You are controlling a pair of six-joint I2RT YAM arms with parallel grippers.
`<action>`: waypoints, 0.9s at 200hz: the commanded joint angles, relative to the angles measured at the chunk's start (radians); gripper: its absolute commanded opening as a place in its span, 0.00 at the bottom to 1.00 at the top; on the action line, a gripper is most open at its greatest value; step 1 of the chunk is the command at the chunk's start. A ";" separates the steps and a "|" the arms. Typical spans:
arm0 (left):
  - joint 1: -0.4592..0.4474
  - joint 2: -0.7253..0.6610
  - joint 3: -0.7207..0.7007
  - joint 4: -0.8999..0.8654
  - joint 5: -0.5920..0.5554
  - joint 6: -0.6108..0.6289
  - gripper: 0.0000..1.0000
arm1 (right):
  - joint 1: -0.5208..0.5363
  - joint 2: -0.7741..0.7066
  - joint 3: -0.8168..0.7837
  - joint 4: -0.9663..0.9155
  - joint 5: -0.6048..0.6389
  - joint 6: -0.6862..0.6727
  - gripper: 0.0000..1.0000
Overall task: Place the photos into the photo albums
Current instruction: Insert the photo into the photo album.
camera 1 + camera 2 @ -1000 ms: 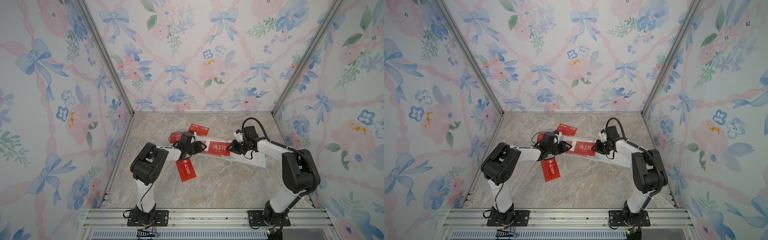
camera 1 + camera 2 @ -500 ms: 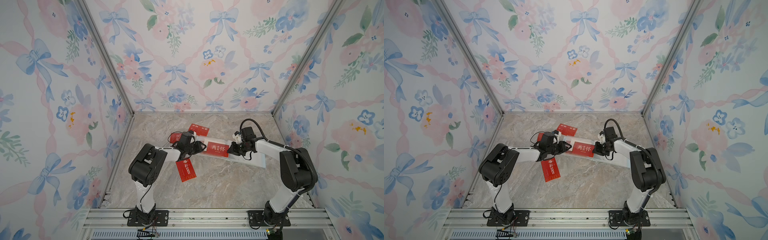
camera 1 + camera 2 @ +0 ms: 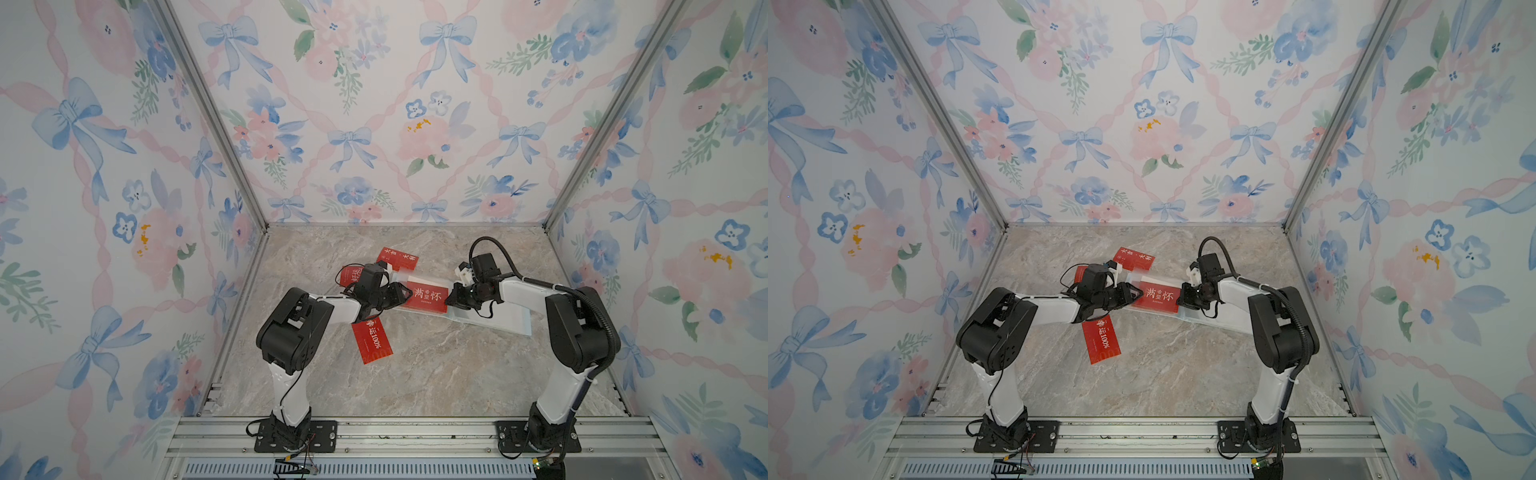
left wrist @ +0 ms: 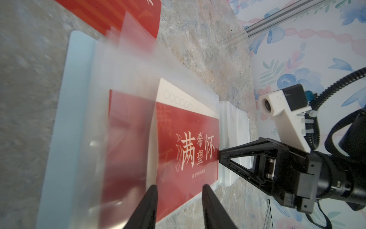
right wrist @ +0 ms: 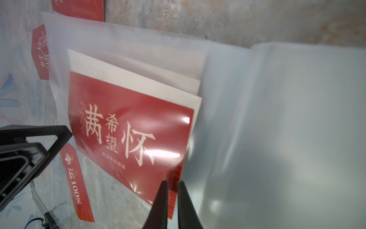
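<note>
A red card (image 3: 426, 296) sat part-way inside a clear sleeve (image 4: 130, 99) of the open album (image 3: 490, 321).
The album lay flat on the marble table (image 3: 415, 374). The right gripper (image 5: 172, 182) had its fingers drawn almost together, pinching the card's corner. The left gripper (image 4: 178, 185) stood at the card's other end, fingers part-way apart over its edge and gripping nothing. Loose cards (image 3: 372, 340), also red, lay on the table near the album.

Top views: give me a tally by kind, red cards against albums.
Pale-blue album: 1
Red card on the album: 1
Red cards lying loose: 3
Total: 5
</note>
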 commanded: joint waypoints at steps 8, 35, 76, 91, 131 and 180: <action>0.000 -0.033 -0.014 0.004 0.006 0.008 0.40 | 0.016 0.024 0.025 0.064 -0.031 0.033 0.12; 0.001 -0.036 -0.021 0.003 0.004 0.006 0.40 | 0.016 0.007 0.016 0.088 -0.039 0.044 0.13; 0.001 -0.032 -0.017 0.005 0.004 0.001 0.40 | 0.016 -0.035 -0.015 0.149 -0.097 0.098 0.12; -0.002 -0.036 -0.016 0.004 0.007 0.000 0.40 | 0.016 -0.044 -0.012 0.146 -0.103 0.100 0.13; 0.006 -0.067 -0.033 0.003 0.007 0.001 0.40 | 0.009 -0.092 -0.006 0.068 -0.072 0.057 0.13; 0.038 -0.119 -0.091 0.003 0.007 0.009 0.40 | 0.008 -0.152 -0.024 -0.036 -0.005 -0.004 0.14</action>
